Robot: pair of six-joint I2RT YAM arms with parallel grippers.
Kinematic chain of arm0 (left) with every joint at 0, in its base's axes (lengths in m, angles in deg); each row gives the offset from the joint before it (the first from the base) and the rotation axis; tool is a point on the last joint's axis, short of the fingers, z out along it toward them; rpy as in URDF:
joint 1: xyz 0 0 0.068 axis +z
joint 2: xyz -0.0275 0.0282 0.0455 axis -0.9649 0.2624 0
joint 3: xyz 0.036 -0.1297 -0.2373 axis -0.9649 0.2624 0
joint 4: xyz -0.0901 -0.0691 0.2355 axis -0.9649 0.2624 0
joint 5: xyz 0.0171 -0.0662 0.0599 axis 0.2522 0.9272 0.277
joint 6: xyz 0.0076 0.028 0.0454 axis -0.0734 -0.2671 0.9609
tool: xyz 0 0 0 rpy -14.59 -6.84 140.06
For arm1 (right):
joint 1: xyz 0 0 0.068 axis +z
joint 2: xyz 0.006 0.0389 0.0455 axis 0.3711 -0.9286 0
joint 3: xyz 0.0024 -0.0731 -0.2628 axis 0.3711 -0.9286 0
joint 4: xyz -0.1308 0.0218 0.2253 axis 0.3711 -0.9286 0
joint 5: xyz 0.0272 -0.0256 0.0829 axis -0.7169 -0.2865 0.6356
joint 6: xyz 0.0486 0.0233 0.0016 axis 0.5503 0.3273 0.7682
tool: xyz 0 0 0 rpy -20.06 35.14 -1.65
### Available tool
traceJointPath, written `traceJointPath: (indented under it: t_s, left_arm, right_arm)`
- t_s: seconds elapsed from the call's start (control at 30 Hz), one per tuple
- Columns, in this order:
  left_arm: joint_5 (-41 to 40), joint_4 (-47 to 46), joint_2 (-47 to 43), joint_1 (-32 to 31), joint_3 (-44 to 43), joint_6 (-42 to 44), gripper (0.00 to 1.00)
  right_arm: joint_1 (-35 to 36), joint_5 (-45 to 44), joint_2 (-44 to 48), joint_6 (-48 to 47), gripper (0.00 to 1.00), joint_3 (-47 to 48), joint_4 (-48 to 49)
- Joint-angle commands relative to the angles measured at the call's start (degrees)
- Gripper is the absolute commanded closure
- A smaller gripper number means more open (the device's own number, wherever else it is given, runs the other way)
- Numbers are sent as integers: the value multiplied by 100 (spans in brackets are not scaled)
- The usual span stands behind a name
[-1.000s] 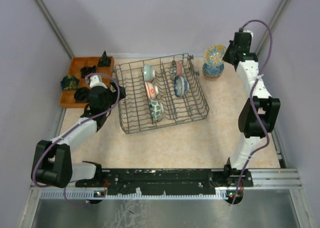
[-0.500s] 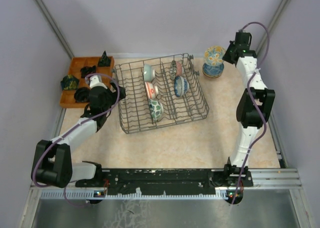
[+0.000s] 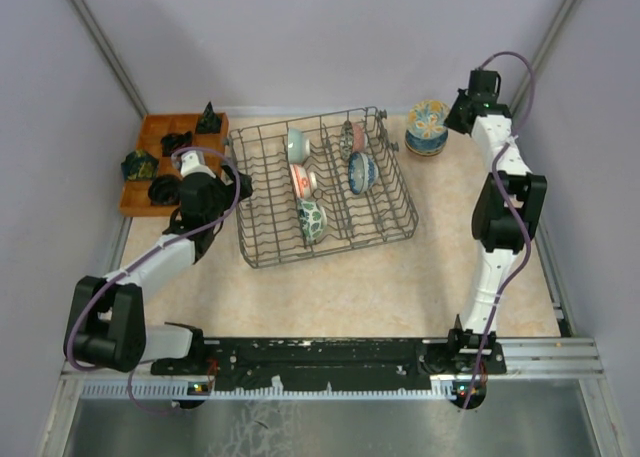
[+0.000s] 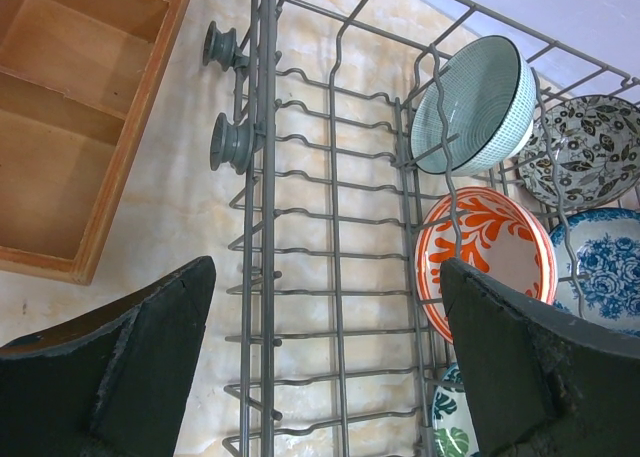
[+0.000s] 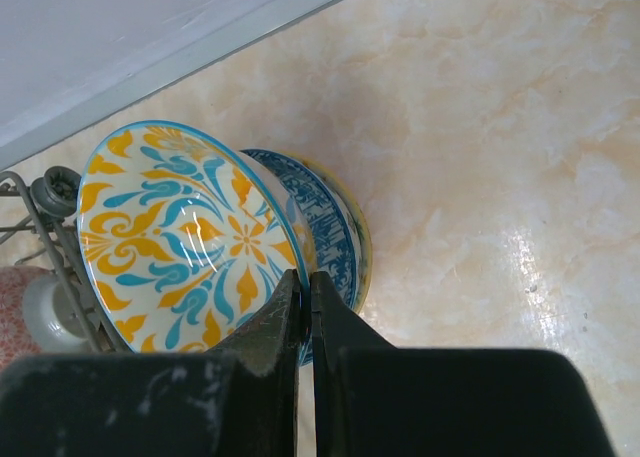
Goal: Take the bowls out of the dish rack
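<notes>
Lower now, the right end effector (image 5: 304, 283), pinched shut on a yellow-and-blue patterned ceramic bowl (image 5: 190, 227), brings it over the stack (image 5: 335, 239) at the counter's (image 3: 350, 297) far-right corner, while five bowls (image 3: 362, 172) remain in the dark grey wire dish rack (image 4: 268, 227), left end effector (image 4: 325, 272) open.

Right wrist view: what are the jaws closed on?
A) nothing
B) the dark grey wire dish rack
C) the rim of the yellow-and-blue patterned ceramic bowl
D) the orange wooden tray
C: the jaws pinch the rim of the yellow-and-blue patterned ceramic bowl, which leans over a blue-and-white bowl.
</notes>
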Motion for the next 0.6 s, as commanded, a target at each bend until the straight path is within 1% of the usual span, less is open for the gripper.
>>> traceJointPath:
  t_s: [0.0,0.57]
  left_arm:
    - [52,-189,62,-2,13,-33,1]
    - [112,-252,71,-2,3,-5,1]
  right_arm:
    - [-94,203,51,100,100,161,487]
    - [-211,468,-167,142,100,9,570]
